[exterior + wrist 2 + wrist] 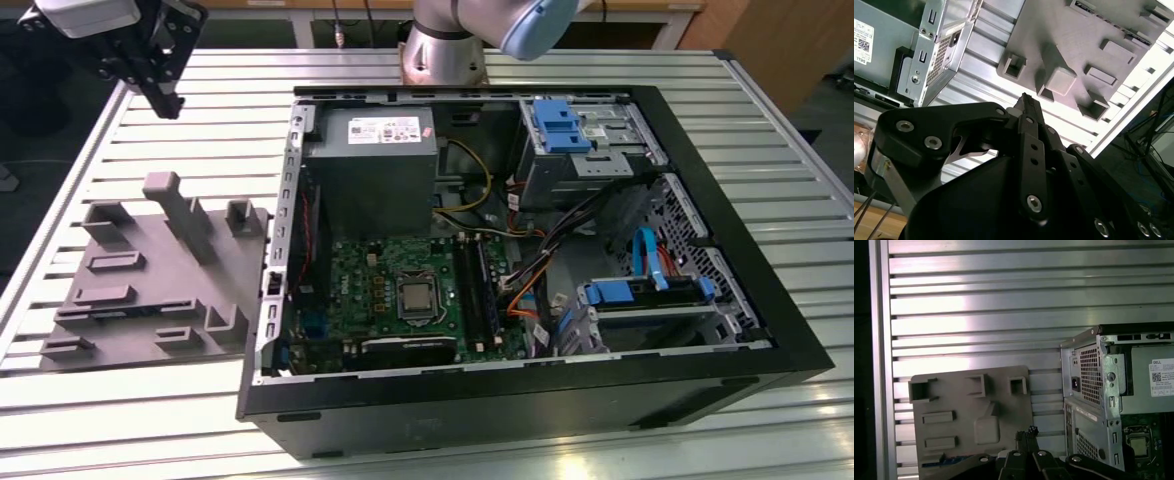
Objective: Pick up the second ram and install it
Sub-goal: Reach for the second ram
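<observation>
Bright overhead light; glare on table (979, 305) slats; case (534, 405) interior dim.

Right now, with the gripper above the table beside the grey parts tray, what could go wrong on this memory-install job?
The jaws look shut; if the gripper descends that way, it could press on a part rather than grasp it.
A tall post stands on the grey parts tray; a low approach could clip it.
Cables crowd the memory slots in the computer case; a snag seems possible.
</observation>
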You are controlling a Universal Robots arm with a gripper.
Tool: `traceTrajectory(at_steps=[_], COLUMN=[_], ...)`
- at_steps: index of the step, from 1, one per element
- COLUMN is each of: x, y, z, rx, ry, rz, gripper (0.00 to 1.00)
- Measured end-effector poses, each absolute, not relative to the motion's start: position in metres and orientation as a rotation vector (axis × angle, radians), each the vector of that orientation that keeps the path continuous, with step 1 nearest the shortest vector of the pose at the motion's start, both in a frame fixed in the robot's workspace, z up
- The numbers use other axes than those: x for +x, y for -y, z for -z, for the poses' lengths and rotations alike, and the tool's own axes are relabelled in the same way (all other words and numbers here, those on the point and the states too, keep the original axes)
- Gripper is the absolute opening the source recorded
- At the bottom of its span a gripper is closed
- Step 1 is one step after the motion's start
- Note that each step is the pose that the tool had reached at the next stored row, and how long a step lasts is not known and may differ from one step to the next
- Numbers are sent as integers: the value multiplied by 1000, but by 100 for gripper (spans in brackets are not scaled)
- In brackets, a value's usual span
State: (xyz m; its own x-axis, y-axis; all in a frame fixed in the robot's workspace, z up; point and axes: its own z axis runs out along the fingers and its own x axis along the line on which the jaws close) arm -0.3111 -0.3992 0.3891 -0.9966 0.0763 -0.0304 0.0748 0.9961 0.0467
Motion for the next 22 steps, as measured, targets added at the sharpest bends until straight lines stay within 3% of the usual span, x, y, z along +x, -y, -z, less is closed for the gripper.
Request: traceTrajectory(at_steps=[22], x=[-322], y=[399], z=[-388], rx=[118], ry=[-3106], rz=[-71], gripper=[11])
